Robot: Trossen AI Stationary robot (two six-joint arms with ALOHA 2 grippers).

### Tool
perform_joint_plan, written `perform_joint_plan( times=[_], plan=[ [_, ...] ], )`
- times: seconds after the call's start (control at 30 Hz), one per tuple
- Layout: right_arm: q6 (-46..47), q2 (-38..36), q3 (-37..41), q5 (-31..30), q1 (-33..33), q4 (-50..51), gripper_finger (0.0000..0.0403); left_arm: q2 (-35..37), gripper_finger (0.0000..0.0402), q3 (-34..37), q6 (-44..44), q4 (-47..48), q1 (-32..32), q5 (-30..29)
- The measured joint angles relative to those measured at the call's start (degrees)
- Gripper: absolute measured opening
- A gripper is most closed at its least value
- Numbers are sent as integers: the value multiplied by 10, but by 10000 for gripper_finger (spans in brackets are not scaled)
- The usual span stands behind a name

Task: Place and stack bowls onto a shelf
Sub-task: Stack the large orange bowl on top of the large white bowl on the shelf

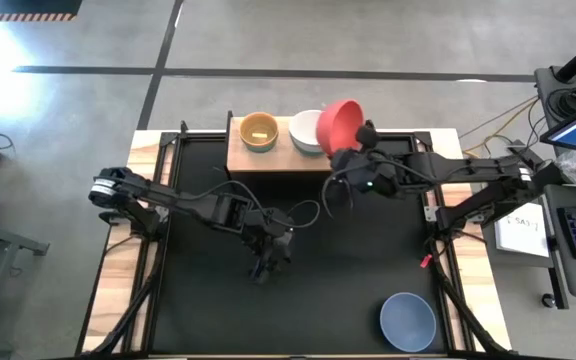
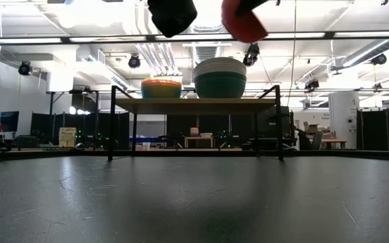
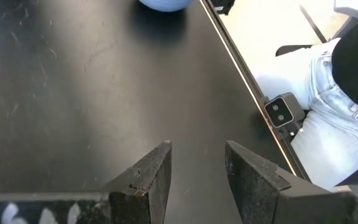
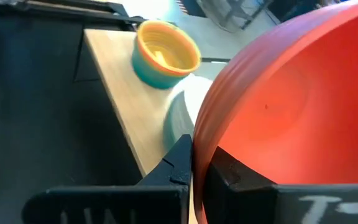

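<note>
Room: grey concrete floor [image 1: 368,40] with dark tape lines around the desk; in the low view, a hall with ceiling lights, dark partitions and benches behind.
Desk: large black tabletop [image 1: 308,300] edged with light wood, mostly bare.
Person: a leg in pale jeans [image 3: 328,118] stands just off the desk's edge, seen in the left wrist view.
Shelf: small rectangular light-wood board on dark legs [image 1: 243,160], at the desk's far edge, just beyond the right jaws.
Right arm: dark arm reaching in from the right, its right gripper [image 1: 353,157] raised above the shelf's right end.
Right jaws: clenched on the rim of the large round red plastic bowl [image 1: 338,125], one finger inside and one outside, the bowl tilted on edge in the air.
White and teal stack: a large white plastic bowl nested in a teal one [image 2: 219,77], on the shelf directly beside the held red bowl.
Small stack: a yellow bowl inside a green one [image 1: 259,131], on the shelf, farther from the right jaws.
Left arm: stretched over mid-desk, its left gripper [image 1: 268,262] pointing down.
Left jaws: released, parted, grasping nothing.
Periwinkle-blue round bowl [image 1: 408,321]: upright on the desk's near right corner, well apart from both jaws.
</note>
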State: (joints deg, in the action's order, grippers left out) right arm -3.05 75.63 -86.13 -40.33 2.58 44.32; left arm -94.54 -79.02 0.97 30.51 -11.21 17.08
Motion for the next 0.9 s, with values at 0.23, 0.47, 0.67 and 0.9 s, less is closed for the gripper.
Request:
perform_joint_plan(
  times=[0.23,0.47,0.67,0.9],
  plan=[
    [-50,45,1,15,-28,-8,8,0,132,0,0,13,3,0],
    [-74,69,1,17,-34,-9,8,9,132,2,0,31,6,0],
    [-62,70,1,74,-38,-9,8,18,132,18,0,27,9,0],
    [-82,67,1,30,-44,-14,8,51,132,77,20,-31,9,0]
  ],
)
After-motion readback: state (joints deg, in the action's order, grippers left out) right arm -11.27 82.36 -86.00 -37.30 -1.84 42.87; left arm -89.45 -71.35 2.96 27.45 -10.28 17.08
